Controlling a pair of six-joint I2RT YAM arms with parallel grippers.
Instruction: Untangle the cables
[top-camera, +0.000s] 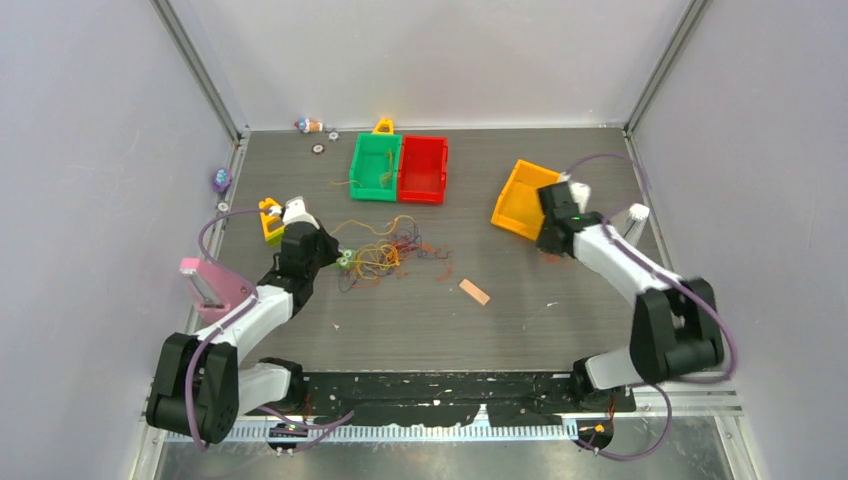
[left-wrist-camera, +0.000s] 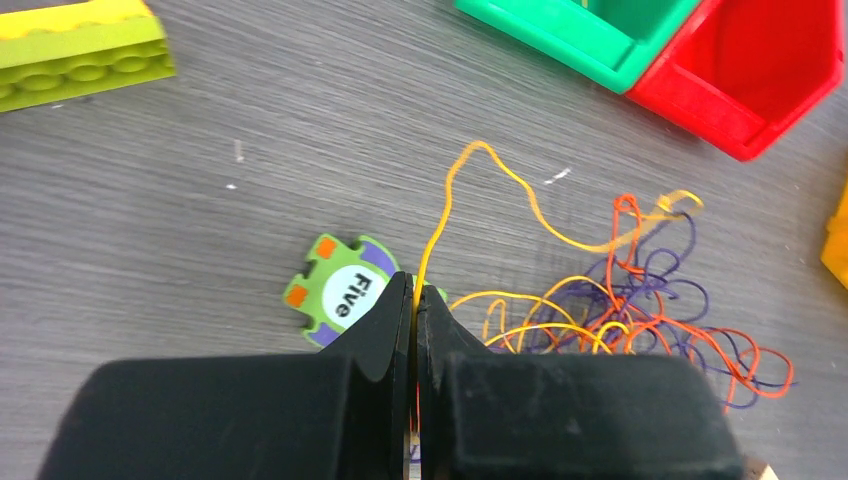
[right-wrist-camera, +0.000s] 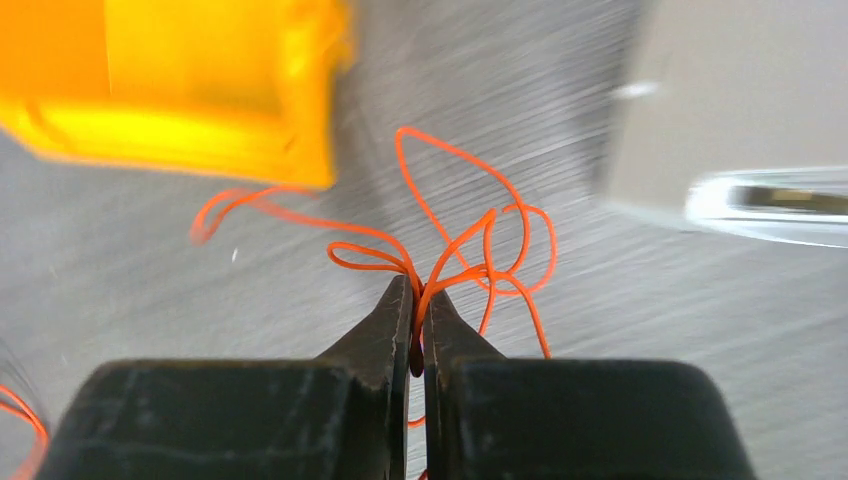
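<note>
Wrist views only: left pincer (left-wrist-camera: 413, 290) clamps yellow cable (left-wrist-camera: 470, 180); right pincer (right-wrist-camera: 418, 290) clamps orange cable (right-wrist-camera: 470, 215).

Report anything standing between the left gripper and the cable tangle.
Nothing visible does. The left gripper is shut on a yellow cable that leads into the cable tangle. The green Five puzzle piece lies beside its fingertips, on the side away from the tangle.

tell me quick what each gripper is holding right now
left gripper: closed, pinching a yellow cable
right gripper: closed, pinching an orange cable
</note>
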